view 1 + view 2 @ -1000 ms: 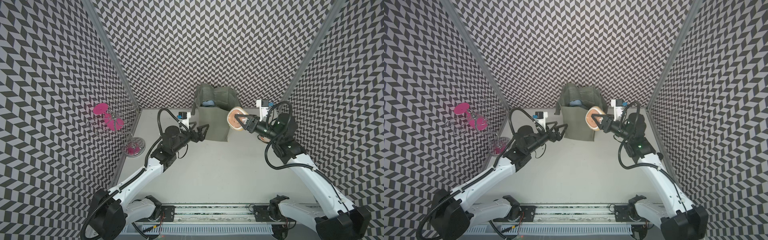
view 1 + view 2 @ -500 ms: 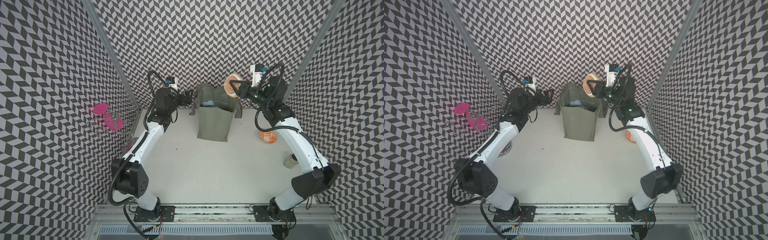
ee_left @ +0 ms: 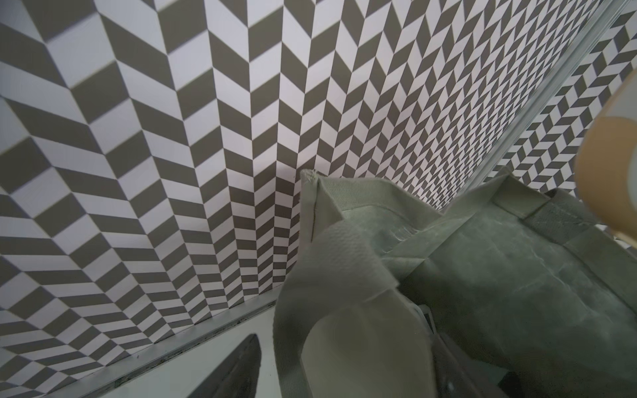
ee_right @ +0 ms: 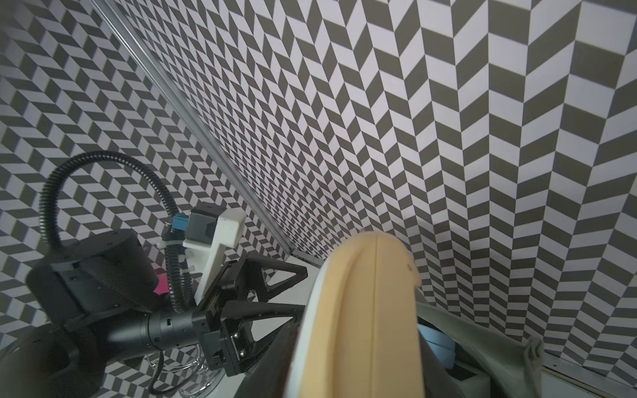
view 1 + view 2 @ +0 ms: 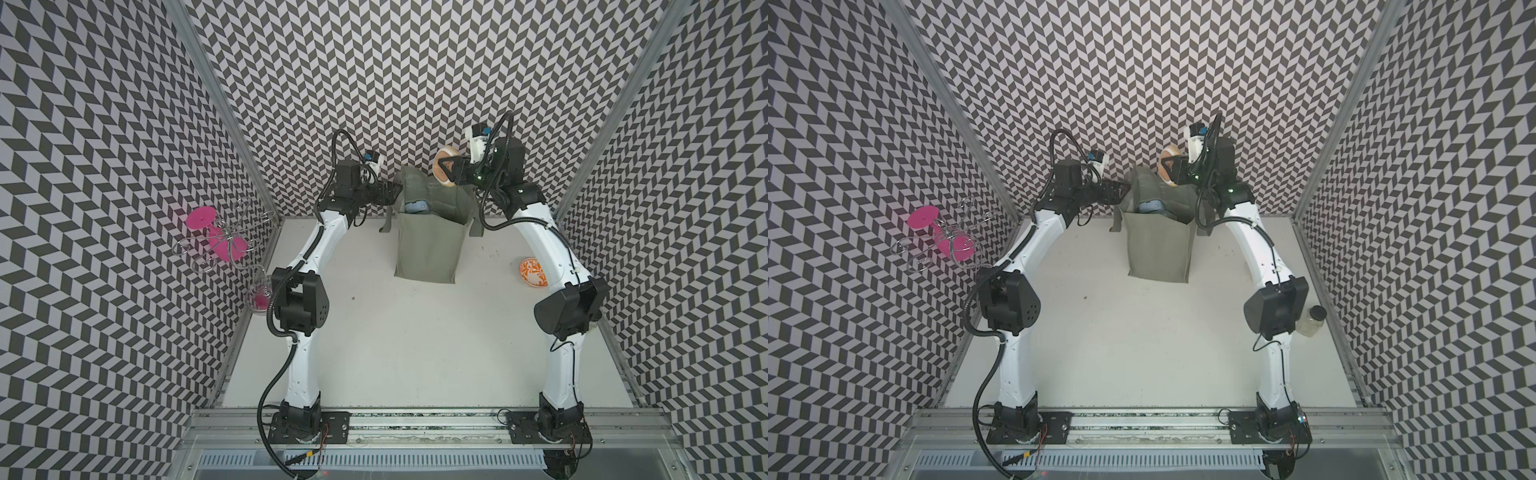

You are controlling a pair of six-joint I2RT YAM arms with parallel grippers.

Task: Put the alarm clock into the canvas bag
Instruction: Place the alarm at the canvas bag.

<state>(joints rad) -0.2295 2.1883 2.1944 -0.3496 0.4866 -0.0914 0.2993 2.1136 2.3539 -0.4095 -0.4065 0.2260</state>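
The grey-green canvas bag [image 5: 428, 245] [image 5: 1160, 249] stands upright at the back of the table, mouth open, with a blue thing [image 5: 415, 205] inside. My right gripper [image 5: 451, 172] [image 4: 355, 361] is shut on the alarm clock [image 5: 442, 164] [image 5: 1168, 163] [image 4: 365, 310], a round tan clock with a white face, held above the bag's right rim. My left gripper [image 5: 388, 194] [image 3: 341, 361] is open at the bag's left rim. A strap handle [image 3: 344, 262] and the bag's side wall lie between its jaws. The clock's edge [image 3: 613, 165] shows in the left wrist view.
A wire stand with a pink base [image 5: 212, 241] and a stemmed glass [image 5: 259, 291] sit by the left wall. An orange-patterned bowl [image 5: 532, 272] lies right of the bag, and a clear jar [image 5: 1310, 320] stands by the right wall. The patterned back wall is close behind the bag.
Both arms have risen and reached to the back. The right gripper carried the clock from beside the bag's front up over its rim. The left gripper moved in to the left rim.
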